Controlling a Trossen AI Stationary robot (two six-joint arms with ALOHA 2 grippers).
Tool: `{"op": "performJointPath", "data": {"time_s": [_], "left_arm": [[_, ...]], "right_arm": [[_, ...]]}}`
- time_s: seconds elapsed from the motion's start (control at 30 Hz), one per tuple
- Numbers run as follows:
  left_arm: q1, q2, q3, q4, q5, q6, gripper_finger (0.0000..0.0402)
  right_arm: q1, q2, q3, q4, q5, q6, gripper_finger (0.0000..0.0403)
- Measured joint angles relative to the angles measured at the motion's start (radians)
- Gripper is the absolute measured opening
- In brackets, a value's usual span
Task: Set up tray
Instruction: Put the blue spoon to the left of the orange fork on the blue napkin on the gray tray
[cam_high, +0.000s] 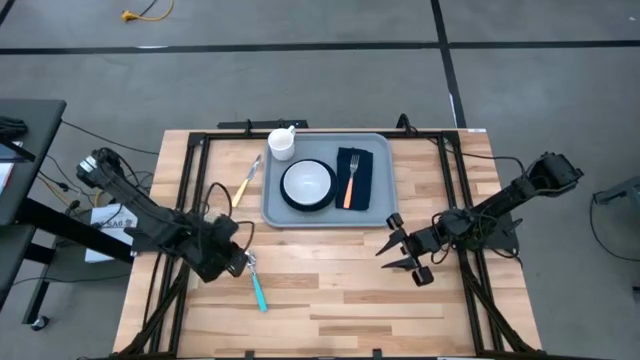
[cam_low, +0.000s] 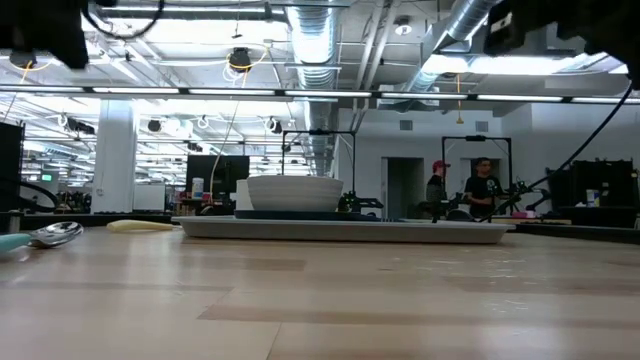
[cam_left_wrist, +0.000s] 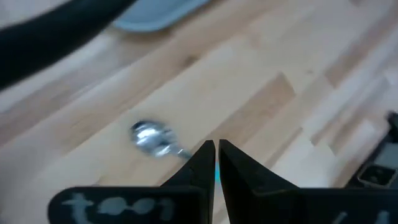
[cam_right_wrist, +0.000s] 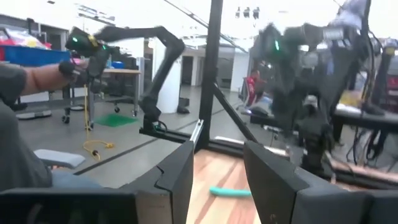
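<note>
Left gripper (cam_left_wrist: 216, 163) has its jaws shut and empty above the spoon (cam_high: 256, 282), so open them, grip the handle and swing toward the tray (cam_high: 378, 203), which sits mid-worktop at the far side. Plate (cam_high: 307, 184), fork (cam_high: 351, 180) and cup (cam_high: 283, 142) crowd it. Right gripper (cam_high: 402, 257) waits nearby, jaws open.

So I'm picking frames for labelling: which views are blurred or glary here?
High view: sharp, evenly lit, the tray clear. Low view: bright ceiling lights glare, near tabletop soft. Left wrist view: smeared, the spoon bowl and the left hand fuzzy. Right wrist view: background blurred, ceiling washed out.
</note>
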Motion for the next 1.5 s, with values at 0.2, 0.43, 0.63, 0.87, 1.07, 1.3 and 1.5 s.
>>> {"op": "performJointPath", "data": {"time_s": [0.2,0.43,0.63,0.87,1.07,1.3,1.5], "left_arm": [[0.000,-0.089,-0.266,0.428,-0.050,0.229,0.0009],[0.001,-0.134,-0.400,0.538,-0.039,0.309,0.0009],[0.000,-0.136,-0.406,0.527,0.061,0.496,0.0009],[0.001,-0.285,-0.386,0.569,0.034,0.861,0.0009],[-0.073,-0.511,-0.385,0.569,0.029,1.085,0.0009],[-0.192,-0.690,-0.385,0.566,0.030,1.214,0.0009],[-0.253,-0.834,-0.385,0.567,0.154,1.232,0.0009]], "right_arm": [[0.016,0.054,0.068,0.018,0.000,-0.030,0.0133],[0.007,0.236,0.236,0.041,0.003,-0.023,0.0133],[-0.053,0.384,0.507,-0.134,0.075,0.038,0.0133],[-0.141,0.486,0.920,-0.763,0.240,0.252,0.0132],[-0.123,0.652,1.152,-0.914,0.233,0.341,0.0128],[-0.073,0.850,1.303,-0.924,0.340,0.483,0.0116],[-0.050,1.027,1.477,-0.907,0.470,0.507,0.0107]]}}
